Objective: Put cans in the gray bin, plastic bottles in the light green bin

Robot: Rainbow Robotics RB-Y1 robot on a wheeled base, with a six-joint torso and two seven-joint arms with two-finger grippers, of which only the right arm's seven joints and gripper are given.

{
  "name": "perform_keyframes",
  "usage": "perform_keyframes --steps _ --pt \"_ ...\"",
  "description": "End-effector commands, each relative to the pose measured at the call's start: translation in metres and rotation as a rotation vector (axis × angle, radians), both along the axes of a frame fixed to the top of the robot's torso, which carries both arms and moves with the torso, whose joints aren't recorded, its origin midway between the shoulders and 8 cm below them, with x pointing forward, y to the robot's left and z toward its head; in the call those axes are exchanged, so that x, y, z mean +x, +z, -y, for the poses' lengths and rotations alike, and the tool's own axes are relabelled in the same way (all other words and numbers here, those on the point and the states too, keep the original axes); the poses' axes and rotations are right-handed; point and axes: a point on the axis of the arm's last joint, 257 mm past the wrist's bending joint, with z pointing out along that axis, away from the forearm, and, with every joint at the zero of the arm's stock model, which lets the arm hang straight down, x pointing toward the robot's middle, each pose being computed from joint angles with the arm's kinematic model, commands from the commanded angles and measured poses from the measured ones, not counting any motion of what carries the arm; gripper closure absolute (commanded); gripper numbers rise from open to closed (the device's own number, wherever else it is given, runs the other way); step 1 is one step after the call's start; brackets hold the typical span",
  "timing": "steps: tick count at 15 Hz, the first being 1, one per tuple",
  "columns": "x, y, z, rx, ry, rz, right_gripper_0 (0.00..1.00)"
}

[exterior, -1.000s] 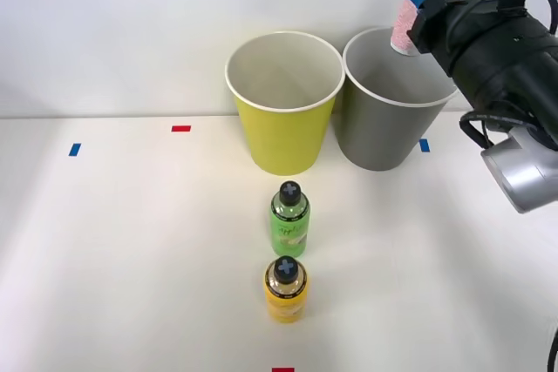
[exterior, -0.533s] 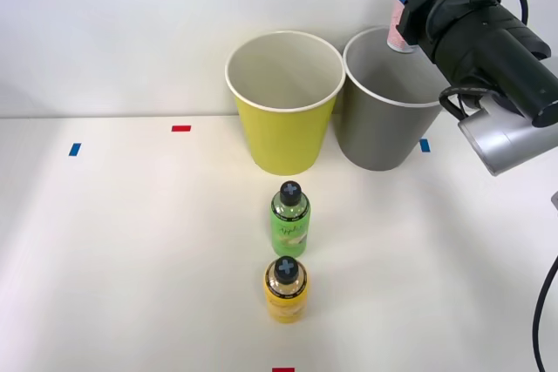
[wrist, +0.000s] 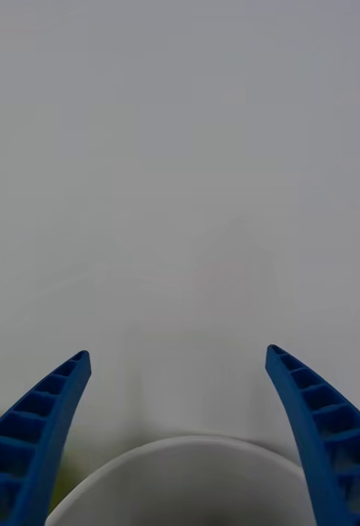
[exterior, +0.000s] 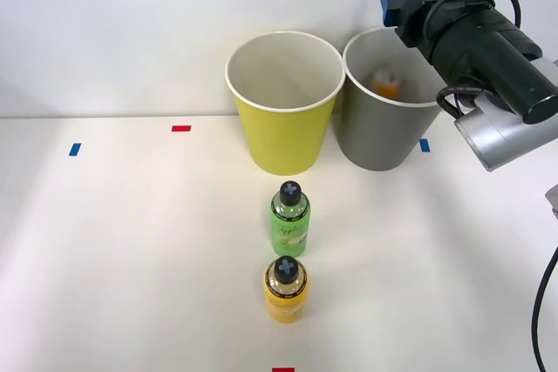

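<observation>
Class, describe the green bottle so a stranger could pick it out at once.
Start at the yellow-green bin, left of the gray bin. Two black-capped bottles stand in a line before it; the green bottle is the one nearer the bin. Its neighbour, the yellow-orange bottle, stands closer to the robot.

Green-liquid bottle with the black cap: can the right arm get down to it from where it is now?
Probably yes. The green plastic bottle stands upright in the open on the white table, apart from the yellow-orange bottle and both bins, and the right gripper is open and holds nothing.

No text reads clearly — bottle labels and arm lettering stay illegible.
</observation>
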Motion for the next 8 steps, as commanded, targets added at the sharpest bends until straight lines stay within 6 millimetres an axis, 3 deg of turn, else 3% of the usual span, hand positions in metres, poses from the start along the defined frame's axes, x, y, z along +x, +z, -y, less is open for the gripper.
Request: perform_keyframes --steps 1,8 --pt "-0.001 0.002 -0.002 0.001 0.011 0.011 0.00" --pt "-0.026 -0.011 -0.006 0.034 0.113 0.117 0.00"
